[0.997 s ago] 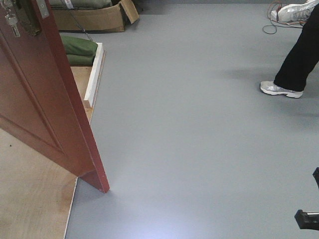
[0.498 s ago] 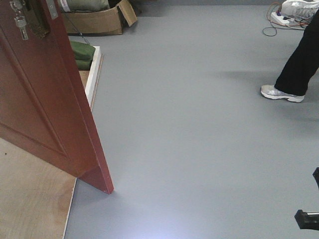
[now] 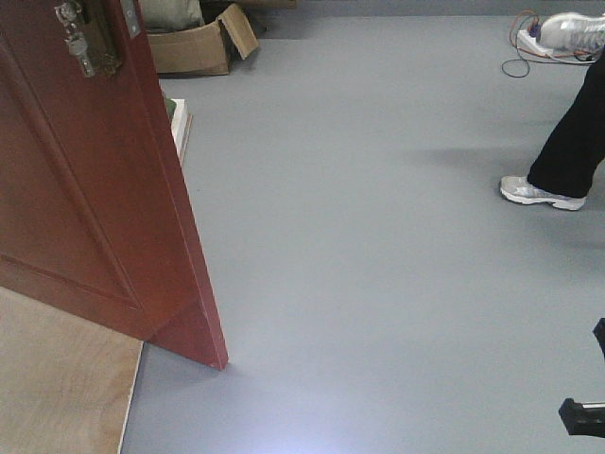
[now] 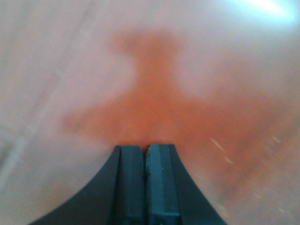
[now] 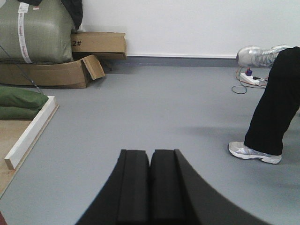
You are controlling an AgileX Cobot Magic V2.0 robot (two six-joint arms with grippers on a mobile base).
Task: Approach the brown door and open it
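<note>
Brown door [image 3: 85, 189] stands ajar at nine o'clock; both grippers [image 4: 145, 154] [image 5: 150, 157] pressed together; a person's leg [image 3: 572, 142] at two o'clock.

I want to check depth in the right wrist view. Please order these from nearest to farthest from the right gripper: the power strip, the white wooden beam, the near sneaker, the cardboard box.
1. White wooden beam, left; its near end is closest to the right gripper.
2. Near sneaker, right, on the floor. Close to the beam; order uncertain.
3. Cardboard box, far left.
4. Power strip, far right; about as far as the box.

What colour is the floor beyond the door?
Grey floor, clearest in the front-facing view past the door.
</note>
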